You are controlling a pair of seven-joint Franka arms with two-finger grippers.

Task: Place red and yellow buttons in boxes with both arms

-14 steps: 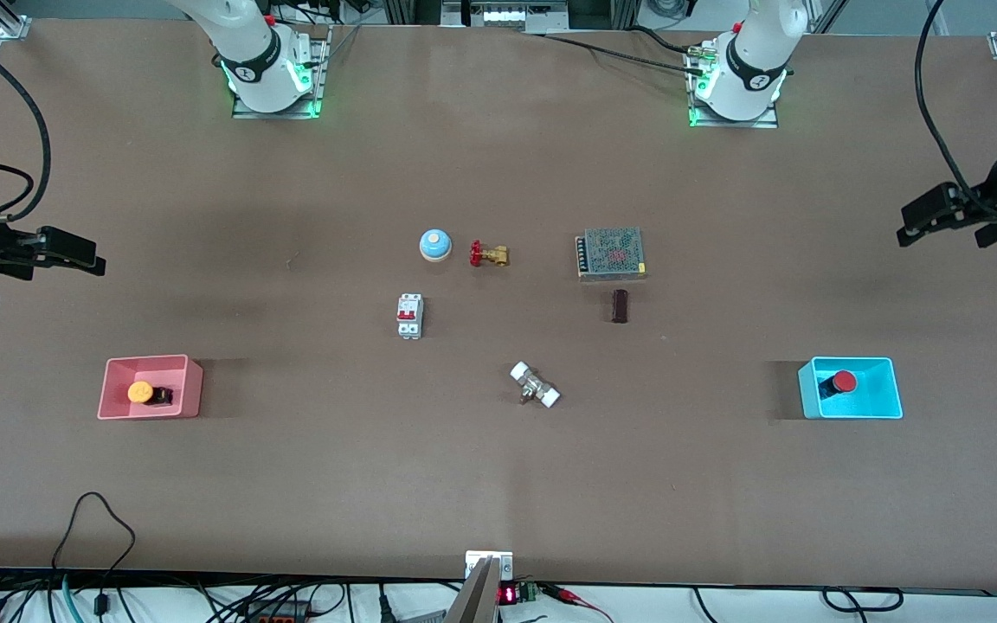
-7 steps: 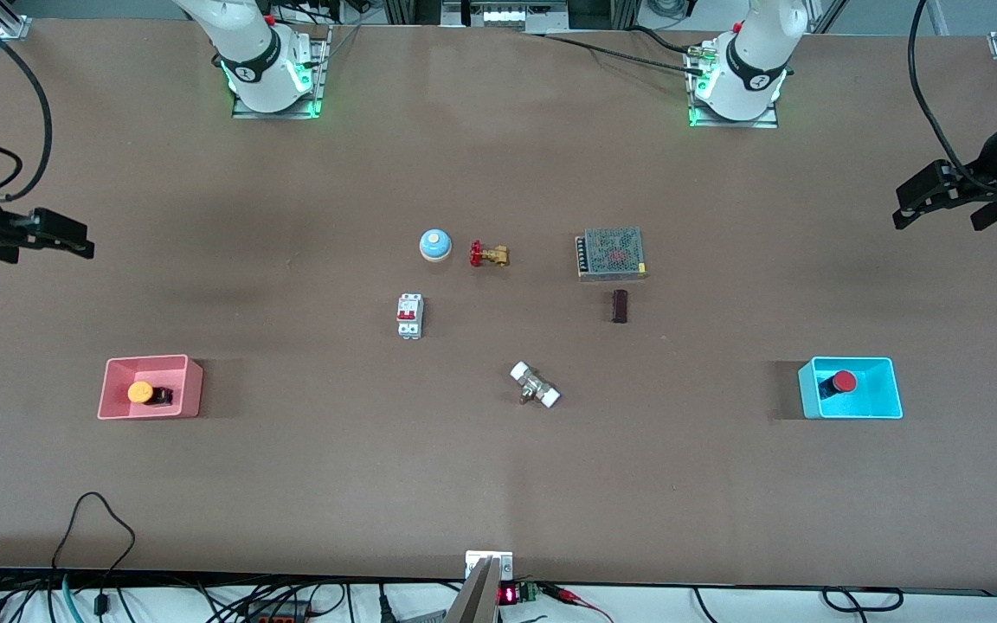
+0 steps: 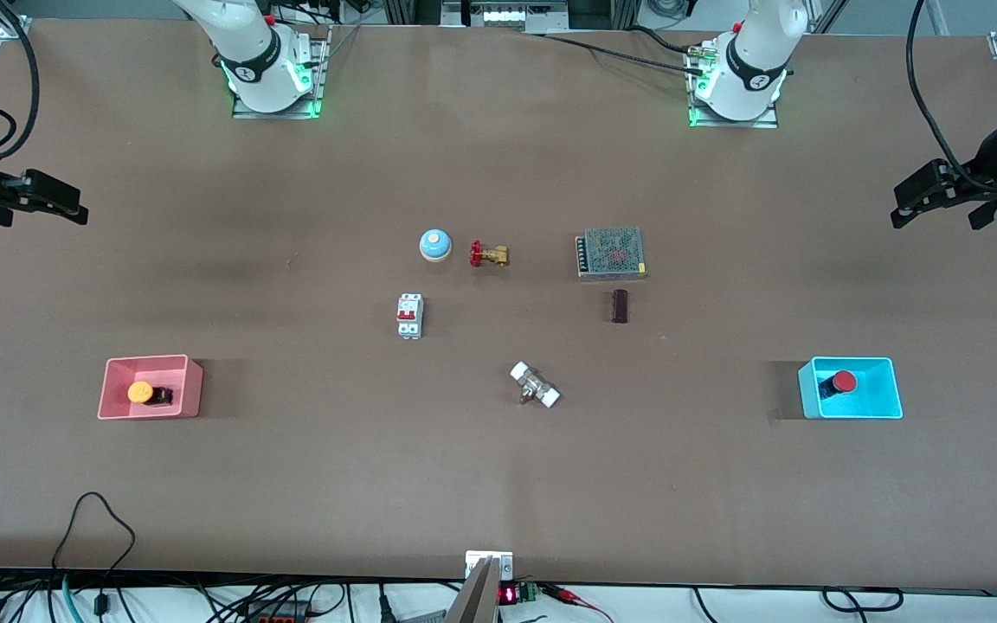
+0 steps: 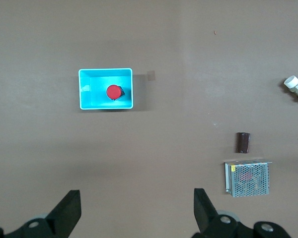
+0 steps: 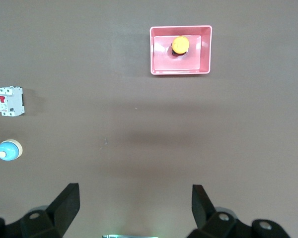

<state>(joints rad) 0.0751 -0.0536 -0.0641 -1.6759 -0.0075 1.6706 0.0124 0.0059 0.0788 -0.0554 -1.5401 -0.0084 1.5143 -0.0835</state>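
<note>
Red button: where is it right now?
The red button sits inside the cyan box toward the left arm's end of the table, nearer to the front camera than the grey mesh-topped unit; no gripper touches it.

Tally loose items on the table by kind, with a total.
Mushroom-cap push-buttons: 2, yellow-orange and red
Open plastic bins: 2, pink-red and cyan-blue
Valves/fittings: 2
Dome bell: 1
Circuit breaker: 1
Grey mesh-topped unit: 1
Dark cylinder: 1
Total: 10

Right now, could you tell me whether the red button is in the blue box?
In: the red button lies inside the blue box, within its walls.
</note>
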